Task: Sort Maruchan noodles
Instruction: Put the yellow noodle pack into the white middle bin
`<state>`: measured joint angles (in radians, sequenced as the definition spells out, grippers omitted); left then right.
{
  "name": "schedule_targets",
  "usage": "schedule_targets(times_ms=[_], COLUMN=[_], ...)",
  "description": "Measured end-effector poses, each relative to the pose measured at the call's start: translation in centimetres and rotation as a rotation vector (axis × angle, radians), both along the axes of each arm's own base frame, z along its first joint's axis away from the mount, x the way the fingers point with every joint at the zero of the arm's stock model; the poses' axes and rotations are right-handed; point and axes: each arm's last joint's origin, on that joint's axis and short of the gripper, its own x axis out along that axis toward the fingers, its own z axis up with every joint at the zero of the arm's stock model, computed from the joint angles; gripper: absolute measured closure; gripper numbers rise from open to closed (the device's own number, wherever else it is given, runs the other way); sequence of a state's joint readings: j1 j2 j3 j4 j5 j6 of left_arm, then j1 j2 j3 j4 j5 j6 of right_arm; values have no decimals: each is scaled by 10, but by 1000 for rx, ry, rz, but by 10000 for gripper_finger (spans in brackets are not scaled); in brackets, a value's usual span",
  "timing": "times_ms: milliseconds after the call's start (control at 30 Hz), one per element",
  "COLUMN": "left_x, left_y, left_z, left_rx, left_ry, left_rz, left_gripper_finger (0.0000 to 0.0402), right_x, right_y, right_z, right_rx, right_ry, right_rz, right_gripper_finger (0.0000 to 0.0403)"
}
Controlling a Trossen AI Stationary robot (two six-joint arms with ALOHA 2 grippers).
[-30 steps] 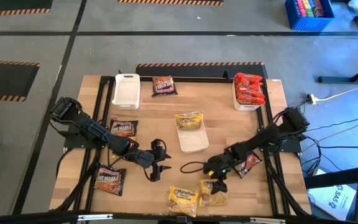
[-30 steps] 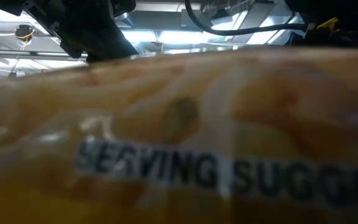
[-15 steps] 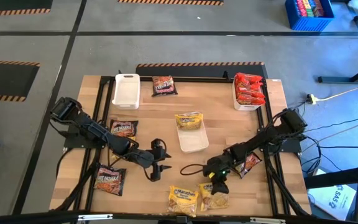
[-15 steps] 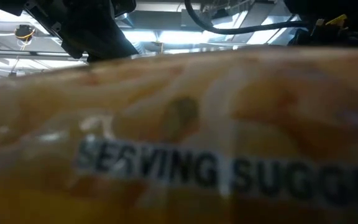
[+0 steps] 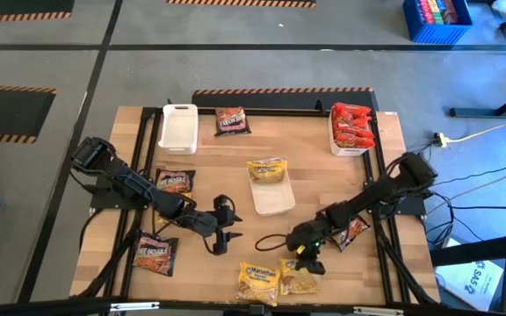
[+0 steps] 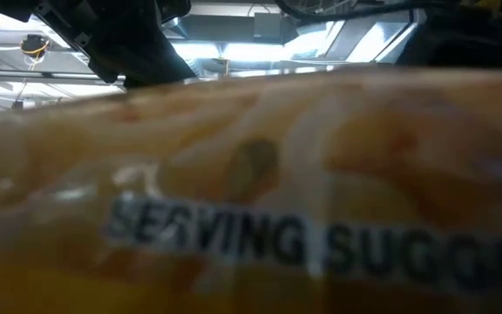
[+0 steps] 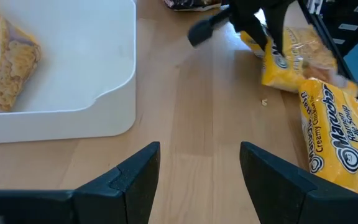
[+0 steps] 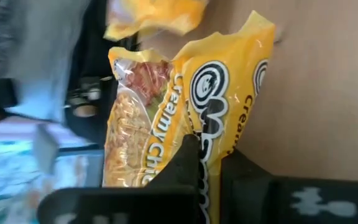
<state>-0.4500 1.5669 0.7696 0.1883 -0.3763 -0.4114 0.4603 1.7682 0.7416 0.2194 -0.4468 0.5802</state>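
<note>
right claw clamps onto a yellow packet

and there it goes: the right claw (image 5: 308, 263), spread wide a second ago, is now pressed together on the edge of a yellow noodle packet (image 5: 300, 276) at the desk's (image 5: 306, 145) near edge, beside a second yellow packet (image 5: 258, 280). the wrist camera shows its fingers pinching the crinkly wrapper (image 8: 166, 130). that looks like a pick beginning, probably bound for the middle tray (image 5: 271, 199) that already has a yellow one. the left claw (image 5: 224, 240) waits spread, empty, mid-desk.

Bright even daylight, low view blurred
</note>
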Motion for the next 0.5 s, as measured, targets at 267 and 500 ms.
schedule_targets(times_ms=[267, 500], left_x=[0, 0], left_y=[0, 0], left_z=[0, 0], left_rx=[1, 0], left_ry=[-1, -4], left_rz=[1, 1], left_gripper_finger=[186, 186], right_x=[-10, -19], right_y=[9, 26], right_z=[39, 70], right_rx=[-421, -781], right_ry=[-19, -60], right_rz=[-43, -81], right_gripper_finger=[403, 402])
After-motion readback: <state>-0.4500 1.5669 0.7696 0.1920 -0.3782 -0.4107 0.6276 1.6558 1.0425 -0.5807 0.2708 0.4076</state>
